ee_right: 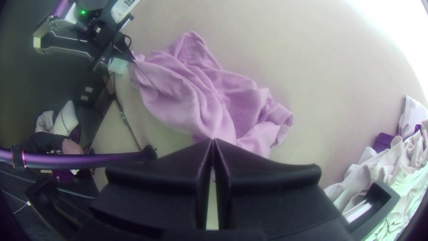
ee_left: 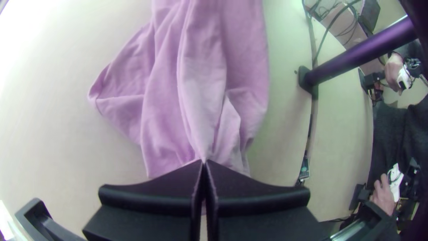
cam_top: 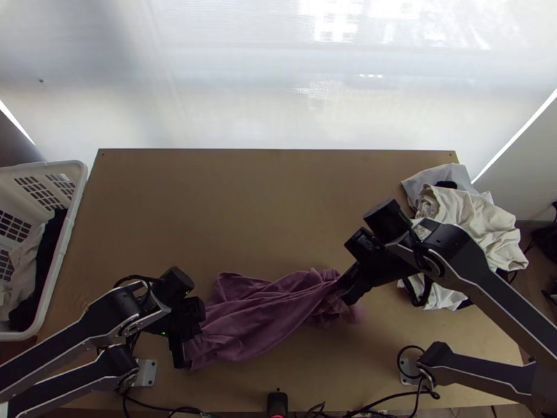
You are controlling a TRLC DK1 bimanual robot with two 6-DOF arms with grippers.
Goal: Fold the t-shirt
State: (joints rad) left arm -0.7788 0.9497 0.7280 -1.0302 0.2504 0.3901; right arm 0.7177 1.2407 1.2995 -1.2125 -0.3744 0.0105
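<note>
The mauve t-shirt (cam_top: 261, 317) lies bunched near the table's front edge, stretched in loose folds between both grippers. At its left end my left gripper (cam_top: 182, 352) is shut on the cloth; in the left wrist view, the left gripper (ee_left: 204, 163) pinches a gathered bit of the t-shirt (ee_left: 200, 89). My right gripper (cam_top: 346, 291) holds the right part, some fabric hanging beyond it. Seen from the right wrist, the right gripper (ee_right: 213, 142) has its fingertips together on the t-shirt (ee_right: 196, 98). Which part of the garment each one grips, I cannot tell.
A pile of white and grey clothes (cam_top: 473, 223) lies at the table's right edge, partly under the right arm. At the left stands a white basket (cam_top: 76, 202) with dark and light cloth. Cables and a small black post (cam_top: 277, 403) are at the front edge.
</note>
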